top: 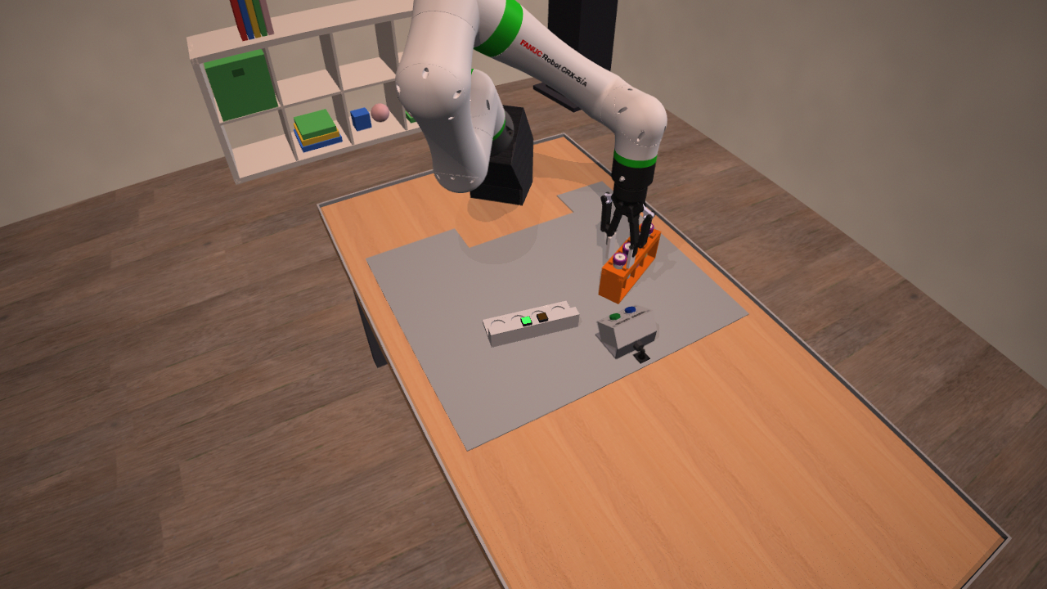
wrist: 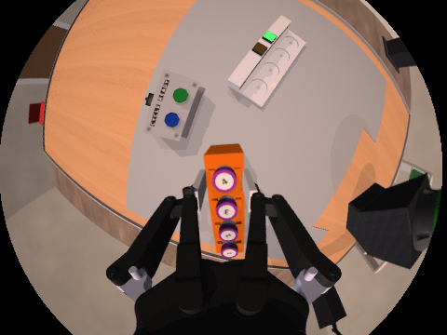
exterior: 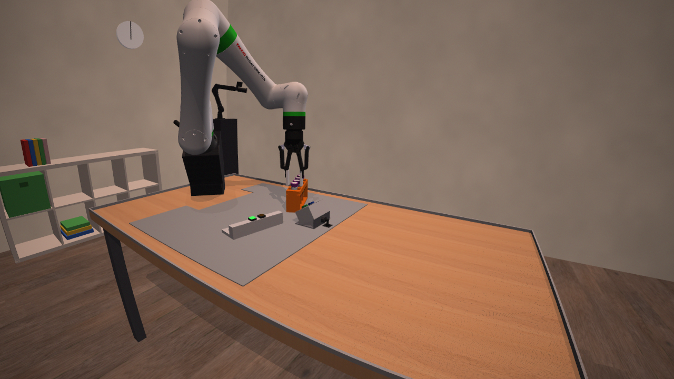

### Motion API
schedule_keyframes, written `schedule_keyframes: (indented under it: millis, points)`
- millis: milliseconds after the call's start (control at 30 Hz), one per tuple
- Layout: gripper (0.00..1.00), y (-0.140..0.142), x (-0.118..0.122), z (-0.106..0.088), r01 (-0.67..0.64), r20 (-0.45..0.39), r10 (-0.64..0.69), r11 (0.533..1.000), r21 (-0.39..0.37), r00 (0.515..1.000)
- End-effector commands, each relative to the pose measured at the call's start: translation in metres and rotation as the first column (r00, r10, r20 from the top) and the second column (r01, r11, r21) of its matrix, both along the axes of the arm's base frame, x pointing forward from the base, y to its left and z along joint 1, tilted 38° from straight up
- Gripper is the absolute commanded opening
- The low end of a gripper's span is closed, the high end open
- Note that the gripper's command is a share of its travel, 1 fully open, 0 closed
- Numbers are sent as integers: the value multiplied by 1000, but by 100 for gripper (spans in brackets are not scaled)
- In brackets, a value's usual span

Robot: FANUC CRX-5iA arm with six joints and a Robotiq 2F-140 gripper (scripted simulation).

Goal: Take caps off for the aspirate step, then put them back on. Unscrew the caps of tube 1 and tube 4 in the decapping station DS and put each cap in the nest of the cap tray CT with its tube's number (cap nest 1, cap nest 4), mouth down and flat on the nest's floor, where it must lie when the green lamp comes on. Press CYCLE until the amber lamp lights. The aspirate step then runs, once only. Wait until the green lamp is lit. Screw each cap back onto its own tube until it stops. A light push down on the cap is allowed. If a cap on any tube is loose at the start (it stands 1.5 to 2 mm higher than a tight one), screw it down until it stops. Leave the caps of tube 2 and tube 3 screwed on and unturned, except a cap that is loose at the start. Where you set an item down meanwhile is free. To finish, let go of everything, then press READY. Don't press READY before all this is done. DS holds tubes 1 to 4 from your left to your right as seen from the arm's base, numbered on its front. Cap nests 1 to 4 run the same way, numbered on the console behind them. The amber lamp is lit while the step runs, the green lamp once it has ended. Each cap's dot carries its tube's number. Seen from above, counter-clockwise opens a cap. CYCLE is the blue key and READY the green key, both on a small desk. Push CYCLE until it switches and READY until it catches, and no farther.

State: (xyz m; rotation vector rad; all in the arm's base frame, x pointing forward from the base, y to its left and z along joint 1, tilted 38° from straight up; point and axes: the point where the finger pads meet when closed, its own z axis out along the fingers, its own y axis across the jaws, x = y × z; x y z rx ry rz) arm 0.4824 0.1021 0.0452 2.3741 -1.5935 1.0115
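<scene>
The orange decapping station point(top: 629, 267) stands on the grey mat, and all its tubes carry purple caps. In the wrist view the caps run from cap 4 point(wrist: 223, 179) at the top to cap 1 point(wrist: 230, 249) at the bottom. My gripper point(wrist: 223, 178) is open and hangs just above the station point(wrist: 225, 205). One finger stands on each long side of the row, and neither touches a cap. The cap tray point(top: 530, 322) shows empty nests. Its green lamp point(top: 524, 320) is lit and the amber lamp point(top: 542, 316) is dark.
The small key desk point(top: 626, 329) stands in front of the station, with the green key point(wrist: 181, 95) and the blue key point(wrist: 171, 121) on top. The arm's black base point(top: 505, 157) is at the table's back. A shelf point(top: 293, 87) stands beyond the table.
</scene>
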Motion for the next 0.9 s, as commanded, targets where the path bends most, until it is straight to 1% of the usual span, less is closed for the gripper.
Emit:
schedule_keyframes:
  millis: [0, 67, 133, 167, 200, 233, 267, 500, 533, 867]
  points:
    - [35, 0, 0, 0, -214, -154, 198, 972, -96, 968]
    - [35, 0, 0, 0, -214, -154, 198, 972, -96, 968]
    - [35, 0, 0, 0, -346, -239, 306, 927, -145, 921]
    - [35, 0, 0, 0, -348, -240, 308, 926, -146, 921]
    - [35, 0, 0, 0, -406, -279, 353, 899, -164, 893]
    - [35, 0, 0, 0, -438, -301, 376, 882, -173, 876]
    - [35, 0, 0, 0, -449, -310, 384, 876, -175, 870]
    - [35, 0, 0, 0, -449, -310, 384, 876, -175, 870]
    - [0, 0, 0, 0, -449, -310, 384, 876, -175, 870]
    - [0, 0, 0, 0, -449, -310, 384, 876, -175, 870]
